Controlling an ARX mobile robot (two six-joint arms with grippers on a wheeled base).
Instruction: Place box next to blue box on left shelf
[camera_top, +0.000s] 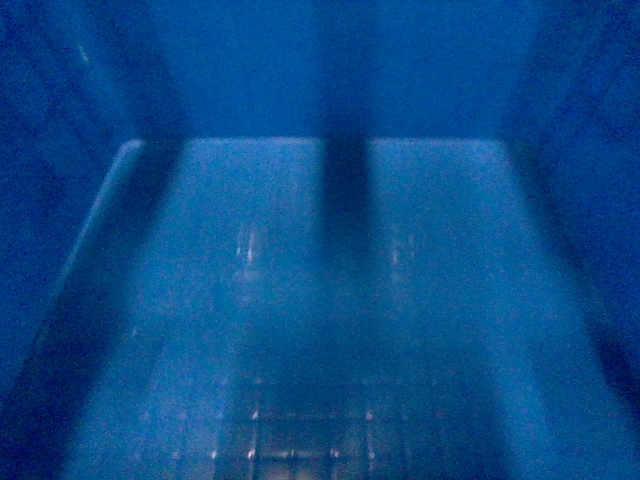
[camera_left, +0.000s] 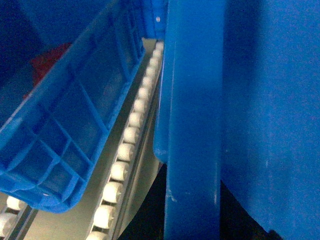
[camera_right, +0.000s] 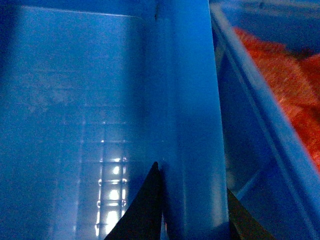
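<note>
Three blue plastic crates are counted — the held large ribbed box (camera_left: 240, 100), a ribbed neighbour (camera_left: 65, 125), and another (camera_right: 260, 125) holding red-orange material. One row of small white plastic wheels (camera_left: 125, 150) is clearly seen — about fourteen.

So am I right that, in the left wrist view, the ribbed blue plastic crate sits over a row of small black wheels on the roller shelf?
Not quite: the wheels on the roller shelf are white, not black, as the left wrist view shows beside the ribbed blue plastic crate.

No readable text, labels, brands, numbers or signs on any surface; only plain blue plastic
</note>
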